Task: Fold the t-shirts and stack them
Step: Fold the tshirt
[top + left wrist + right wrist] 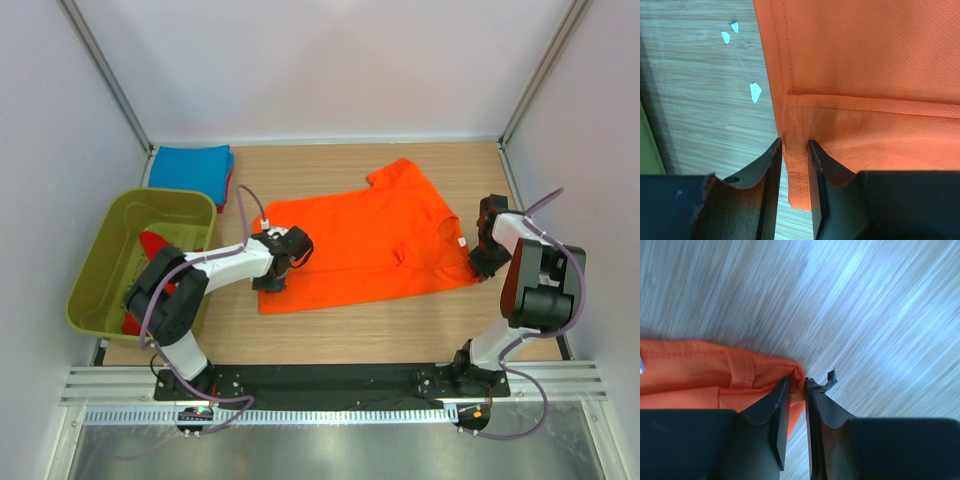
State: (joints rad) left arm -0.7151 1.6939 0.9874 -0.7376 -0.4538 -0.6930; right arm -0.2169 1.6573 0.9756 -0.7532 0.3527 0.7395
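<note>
left gripper [794, 147]: jaws slightly apart astride a hem strip at the left edge of orange shirt [370, 235], cloth flat between them (clamped or not, cannot tell).
right gripper [798, 382]: jaws slightly apart at the shirt's right edge.
orange shirt: spread on table [400, 320], between the arms.
tub [100, 255]: left side, red shirts [152, 245] inside.
blue shirt [192, 170]: folded, far left corner.

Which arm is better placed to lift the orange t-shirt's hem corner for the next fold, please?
Probably left: the left gripper straddles the orange t-shirt's hem corner, while the right gripper sits at its opposite, collar end.
</note>
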